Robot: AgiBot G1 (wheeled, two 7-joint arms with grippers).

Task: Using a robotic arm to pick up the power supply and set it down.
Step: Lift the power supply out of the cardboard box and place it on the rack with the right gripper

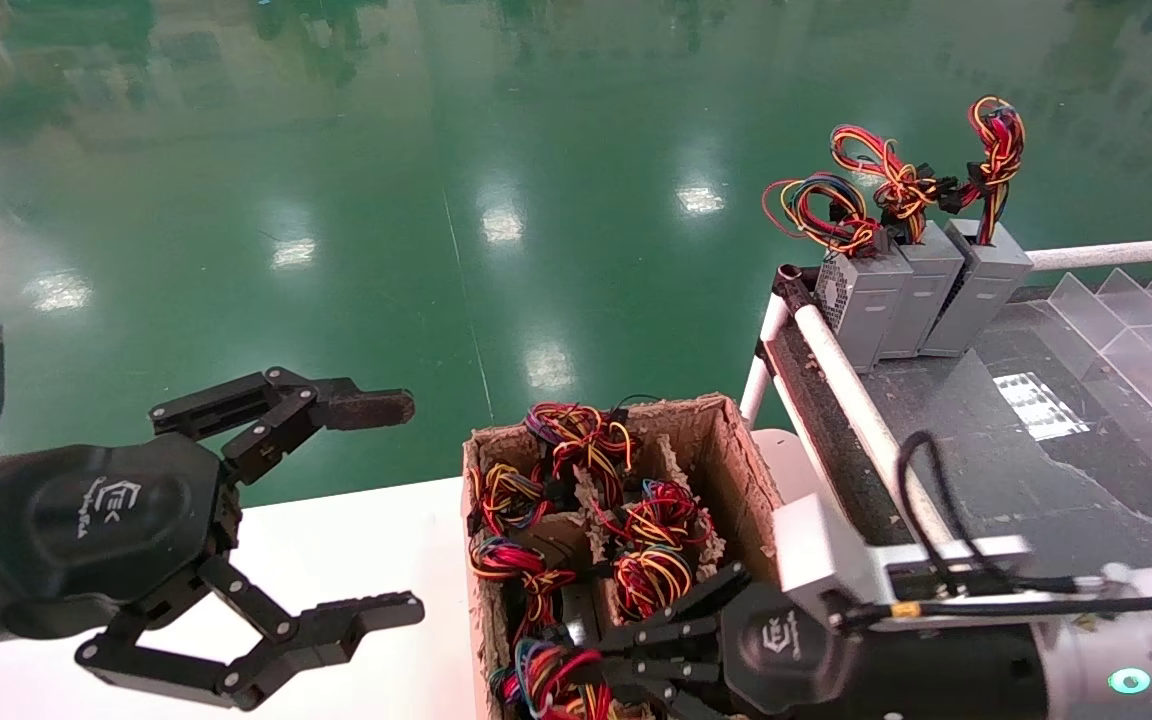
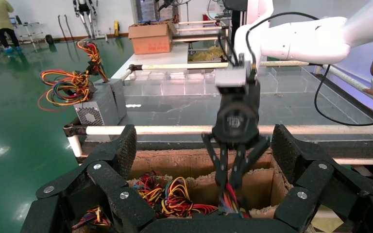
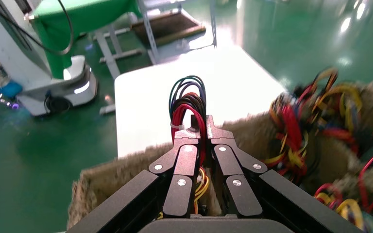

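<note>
My right gripper reaches down into the near end of a brown cardboard box. It is shut on the red, blue and black wire bundle of the power supply. The power supply's grey body is hidden inside the box. The left wrist view shows the same gripper pinching those wires from above. My left gripper hangs open over the white table left of the box, with nothing between its fingers.
Several other coloured wire bundles fill the box's compartments. Three grey power supply boxes stand in a tight row on the dark bench at right, behind a white pipe rail. Clear plastic dividers lie farther right.
</note>
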